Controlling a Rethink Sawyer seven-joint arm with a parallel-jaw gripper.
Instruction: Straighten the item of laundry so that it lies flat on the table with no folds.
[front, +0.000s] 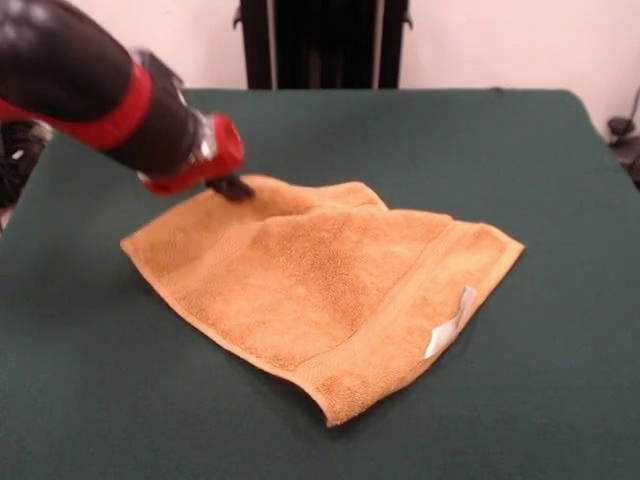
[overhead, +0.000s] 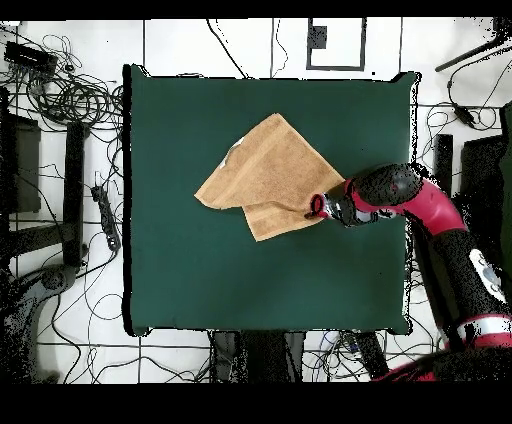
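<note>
The orange-tan towel (front: 320, 280) lies near the table's middle, partly doubled over, with a fold ridge along its far edge and a white label (front: 450, 322) near its front right corner. In the overhead view the towel (overhead: 268, 172) shows as a tilted diamond with a second layer sticking out at its lower edge. The dark green table (front: 450, 140) is far wider than the towel and also shows in the overhead view (overhead: 200, 280). My gripper (front: 232, 186) is at the towel's far left edge, touching the cloth. It meets the towel's right corner in the overhead view (overhead: 316, 207).
The red and black arm (front: 110, 100) reaches in from the upper left of the front view. The black pedestal (front: 322, 40) stands behind the table's far edge. Cables (overhead: 70, 100) and equipment lie on the floor around the table.
</note>
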